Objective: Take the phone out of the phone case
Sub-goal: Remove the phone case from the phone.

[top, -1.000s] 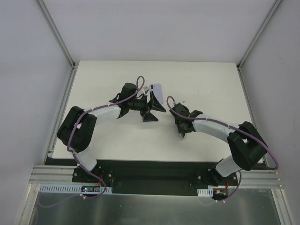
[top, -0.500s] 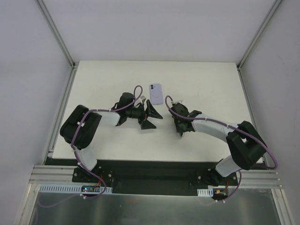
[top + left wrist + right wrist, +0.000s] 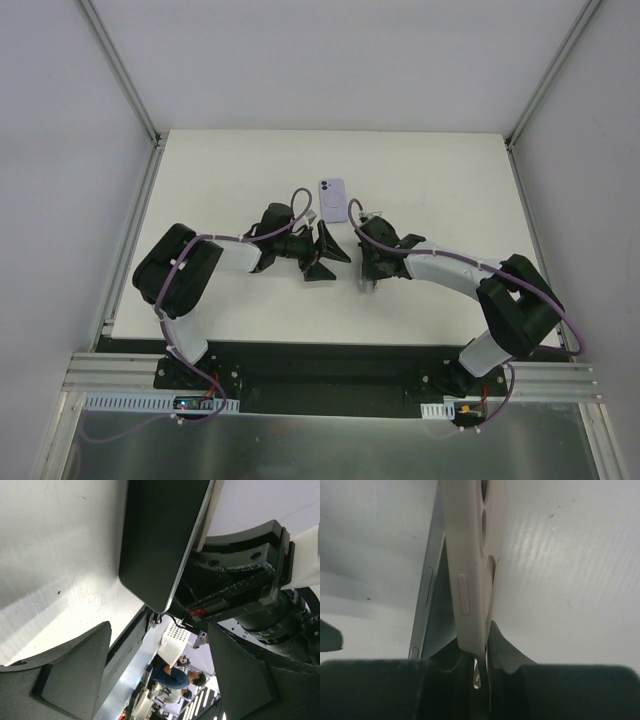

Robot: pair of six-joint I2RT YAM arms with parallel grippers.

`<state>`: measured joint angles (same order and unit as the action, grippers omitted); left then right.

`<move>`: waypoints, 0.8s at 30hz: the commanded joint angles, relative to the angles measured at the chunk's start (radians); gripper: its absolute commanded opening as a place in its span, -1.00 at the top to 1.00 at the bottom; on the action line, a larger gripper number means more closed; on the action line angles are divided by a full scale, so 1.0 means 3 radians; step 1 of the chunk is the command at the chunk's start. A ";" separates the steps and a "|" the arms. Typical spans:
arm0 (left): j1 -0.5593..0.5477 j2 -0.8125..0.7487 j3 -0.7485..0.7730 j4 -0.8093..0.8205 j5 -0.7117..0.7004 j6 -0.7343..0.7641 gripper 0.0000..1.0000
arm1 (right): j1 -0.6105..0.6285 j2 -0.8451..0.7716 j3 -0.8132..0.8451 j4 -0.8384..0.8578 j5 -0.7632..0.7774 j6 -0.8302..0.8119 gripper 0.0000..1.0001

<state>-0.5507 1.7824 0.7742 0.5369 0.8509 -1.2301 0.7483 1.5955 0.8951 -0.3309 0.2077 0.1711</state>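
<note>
In the right wrist view my right gripper (image 3: 487, 630) is shut on the edge of a pale beige phone case (image 3: 470, 555) that stands on edge. The phone (image 3: 432, 585), with a silver rim and dark screen, sits against the case's left side and looks partly parted from it. In the top view this gripper (image 3: 366, 272) is at the table's middle, and the case is only a thin pale sliver under it. My left gripper (image 3: 328, 253) is open and empty, just left of the right one. In its own view (image 3: 160, 645) it faces the phone's dark face (image 3: 160, 535).
A lilac phone-shaped thing (image 3: 332, 200) lies flat, back up, on the white table (image 3: 220, 180), just beyond both grippers. White walls stand on three sides. The table's near edge is a dark rail (image 3: 330, 355).
My right gripper has moved left toward the left gripper with the case in it. My left gripper has drawn back a little from the lilac thing, which has not moved.
</note>
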 commanded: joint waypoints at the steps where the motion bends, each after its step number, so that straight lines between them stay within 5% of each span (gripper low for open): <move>1: -0.0026 -0.0076 0.0093 0.0015 -0.0096 0.0163 -0.53 | 0.0339 0.0424 -0.0228 0.1410 -0.2323 0.0815 0.97; 24: -0.0108 -0.0388 0.0278 -0.1105 -0.0627 0.0981 -0.53 | 0.0298 0.0342 -0.0217 0.1364 -0.2487 0.0841 0.98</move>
<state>-0.5392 1.7077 0.8333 0.1814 0.7670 -0.9680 0.7464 1.7042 0.8387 0.0193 -0.3305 0.4007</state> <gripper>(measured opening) 0.751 0.144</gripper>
